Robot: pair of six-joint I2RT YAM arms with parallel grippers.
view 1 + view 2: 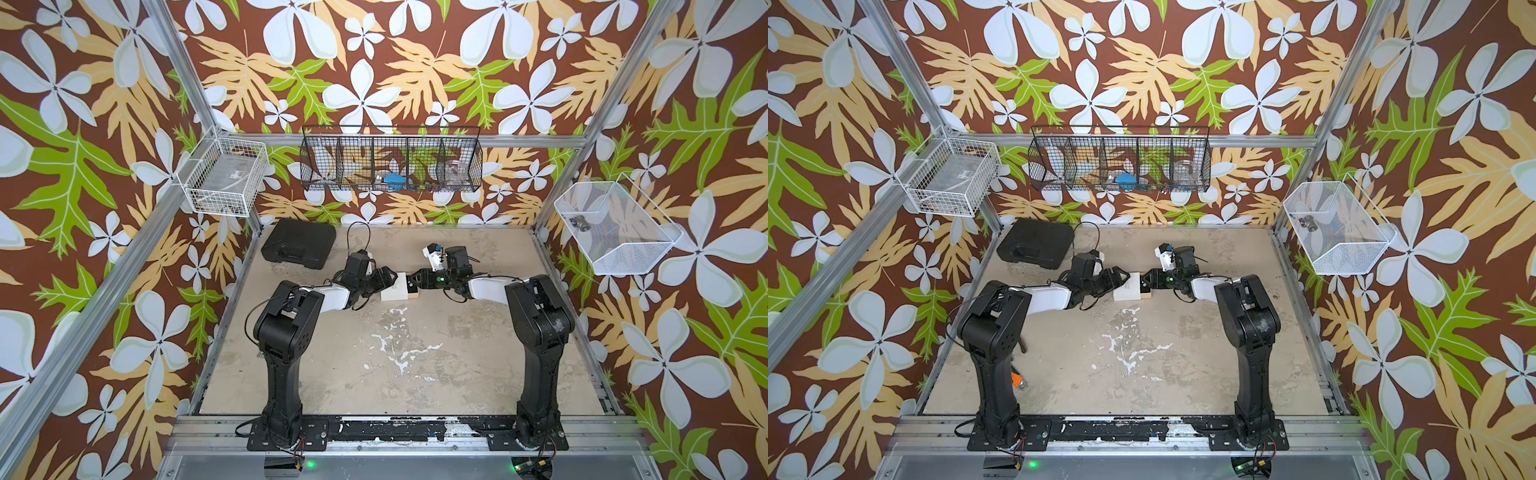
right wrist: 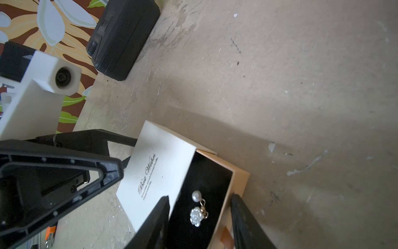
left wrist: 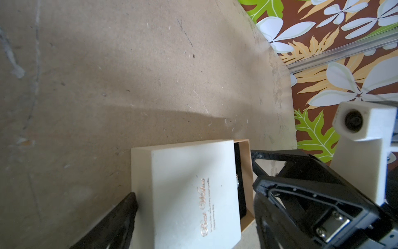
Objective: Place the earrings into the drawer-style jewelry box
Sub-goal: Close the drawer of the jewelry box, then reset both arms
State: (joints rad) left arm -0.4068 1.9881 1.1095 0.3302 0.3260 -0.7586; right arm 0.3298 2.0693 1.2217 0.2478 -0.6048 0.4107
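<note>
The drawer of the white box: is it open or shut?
Partly open. In the right wrist view the tan drawer sticks out of the white box, and a pearl earring lies inside it.

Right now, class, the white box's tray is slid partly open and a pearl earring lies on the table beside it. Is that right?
No. The pearl earring lies inside the tray, on its black lining, not on the table beside it, as the right wrist view shows. The tray of the white box is slid partly open.
</note>
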